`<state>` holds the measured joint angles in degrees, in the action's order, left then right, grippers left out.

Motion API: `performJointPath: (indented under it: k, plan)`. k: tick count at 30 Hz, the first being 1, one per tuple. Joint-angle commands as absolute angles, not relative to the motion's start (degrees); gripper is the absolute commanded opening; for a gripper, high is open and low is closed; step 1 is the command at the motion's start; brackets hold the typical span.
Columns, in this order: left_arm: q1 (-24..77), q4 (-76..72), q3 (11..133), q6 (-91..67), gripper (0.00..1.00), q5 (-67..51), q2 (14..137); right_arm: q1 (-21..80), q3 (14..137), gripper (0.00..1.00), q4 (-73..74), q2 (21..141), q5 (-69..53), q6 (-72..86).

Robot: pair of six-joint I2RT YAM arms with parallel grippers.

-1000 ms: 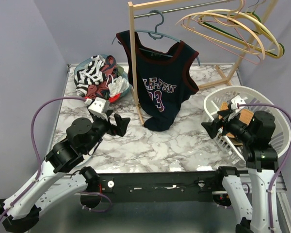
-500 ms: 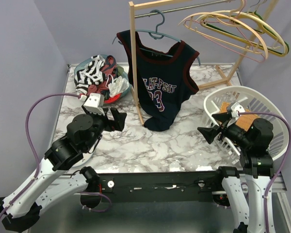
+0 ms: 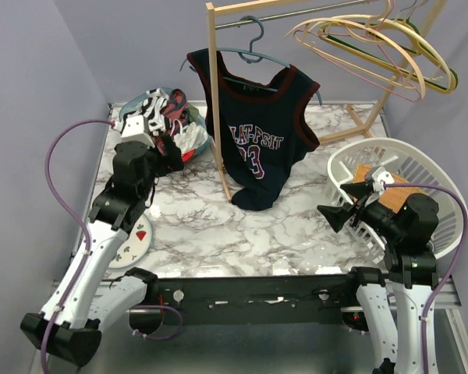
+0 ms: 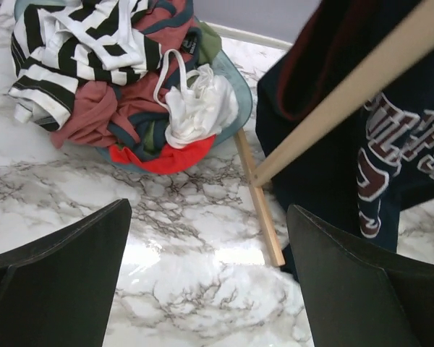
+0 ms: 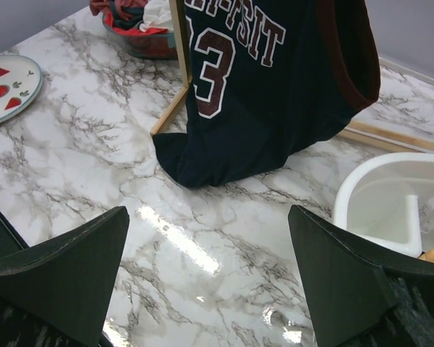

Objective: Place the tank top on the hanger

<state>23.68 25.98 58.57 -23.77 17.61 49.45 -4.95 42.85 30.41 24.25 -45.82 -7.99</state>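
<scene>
The tank top drapes soft and light on the hanger; I'd pinch its trim. My left fingers and right fingers gape wide, empty.

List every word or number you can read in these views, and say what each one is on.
"23": the number on the front of the tank top. In the right wrist view a fold of the tank top hides part of the 2.
"...SIT": the end of the lettering above that number. The letters before it are "LAT-P".
Nothing else shows legible text.
</scene>
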Motion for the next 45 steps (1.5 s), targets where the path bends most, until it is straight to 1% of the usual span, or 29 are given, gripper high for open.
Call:
performJointPath:
  k: [1, 3, 4, 6, 7, 9, 11, 14, 15, 17, 18, 19, 21, 22, 24, 28, 29, 30, 32, 36, 38, 39, 41, 42, 44, 45]
  plan:
    - [9.5, 16.5, 57.7, -32.4, 0.99, -1.4, 57.9, -6.1, 42.4, 0.99, 29.2, 24.7, -46.5, -7.6]
    - [5.0, 14.8, 58.7, -35.2, 0.99, -4.1, 61.2, -6.2, 42.5, 0.99, 29.4, 25.7, -46.7, -7.8]
    - [4.3, 13.6, 59.3, -36.8, 0.99, -5.2, 64.7, -6.2, 42.5, 0.99, 29.5, 25.9, -46.8, -7.8]
    - [3.4, 13.9, 62.7, -38.0, 0.99, -4.1, 68.6, -6.2, 42.4, 0.99, 29.4, 26.9, -46.9, -7.9]
    - [2.9, 15.7, 64.3, -38.2, 0.99, -3.1, 72.8, -6.2, 42.5, 0.99, 29.3, 27.2, -46.9, -7.9]
    - [2.7, 18.2, 69.7, -39.2, 0.99, 1.6, 77.0, -6.3, 42.5, 0.99, 29.2, 28.3, -47.2, -7.9]
    - [2.5, 20.5, 73.5, -39.0, 0.99, 3.5, 83.1, -6.5, 42.9, 0.99, 29.2, 29.0, -47.5, -7.9]
    - [2.4, 25.3, 82.9, -40.3, 0.99, 9.6, 91.8, -7.1, 43.3, 0.99, 29.2, 30.5, -48.5, -7.5]
    - [2.4, 27.2, 89.0, -42.0, 0.98, 14.1, 94.2, -7.3, 43.7, 0.99, 29.2, 30.7, -48.7, -7.6]
    - [2.4, 34.5, 95.7, -43.3, 0.98, 17.6, 101.8, -7.8, 43.9, 0.99, 29.4, 31.5, -48.8, -7.6]
    - [2.4, 36.8, 102.2, -44.5, 0.97, 19.7, 104.3, -8.1, 44.2, 0.99, 29.7, 31.7, -48.8, -7.5]
    - [2.4, 40.9, 105.3, -44.6, 0.93, 22.3, 108.9, -8.3, 44.3, 0.99, 30.0, 31.9, -48.9, -7.6]
    - [2.4, 44.1, 113.3, -44.1, 0.91, 24.5, 112.9, -9.0, 44.3, 0.99, 30.1, 32.3, -49.0, -7.6]
    - [2.4, 45.6, 115.3, -43.1, 0.88, 25.6, 116.0, -9.1, 44.3, 0.99, 30.2, 32.5, -49.1, -7.6]
    - [2.4, 45.6, 119.1, -41.8, 0.84, 26.2, 118.4, -9.7, 44.4, 0.99, 30.1, 33.1, -49.2, -7.6]
    - [2.4, 45.8, 123.7, -40.2, 0.81, 27.9, 124.0, -10.2, 44.7, 0.99, 30.3, 34.5, -49.6, -7.6]
    - [2.4, 45.5, 124.1, -39.4, 0.80, 28.2, 124.6, -10.4, 44.7, 0.99, 30.3, 34.7, -49.7, -7.6]
    - [2.4, 45.2, 124.3, -39.1, 0.78, 28.5, 125.1, -10.4, 44.7, 0.99, 30.3, 34.9, -49.8, -7.6]
    - [2.4, 43.7, 124.2, -37.6, 0.78, 29.0, 126.2, -10.5, 44.8, 0.99, 30.5, 35.1, -49.7, -7.7]
    - [2.2, 42.6, 125.7, -35.2, 0.69, 30.1, 128.9, -10.5, 45.0, 0.99, 31.0, 35.3, -49.3, -8.2]
    - [2.2, 42.7, 125.8, -34.9, 0.68, 30.3, 130.4, -10.5, 45.1, 0.99, 31.2, 35.3, -49.4, -8.2]
    - [2.0, 42.6, 125.5, -34.7, 0.61, 30.2, 130.6, -10.7, 45.2, 0.99, 31.3, 35.3, -49.4, -8.2]
    - [1.8, 42.1, 125.3, -34.6, 0.53, 29.5, 130.9, -10.6, 45.4, 0.99, 31.5, 35.4, -49.4, -8.3]
    - [1.8, 41.8, 125.1, -34.5, 0.43, 29.3, 130.9, -10.7, 45.4, 0.99, 31.5, 35.4, -49.5, -8.3]
    - [1.8, 41.1, 125.1, -34.2, 0.31, 29.0, 130.3, -10.7, 45.4, 0.99, 31.6, 35.4, -49.6, -8.2]
    - [1.8, 41.0, 125.2, -34.3, 0.21, 29.2, 130.1, -10.9, 45.4, 0.99, 31.6, 35.5, -49.6, -8.2]
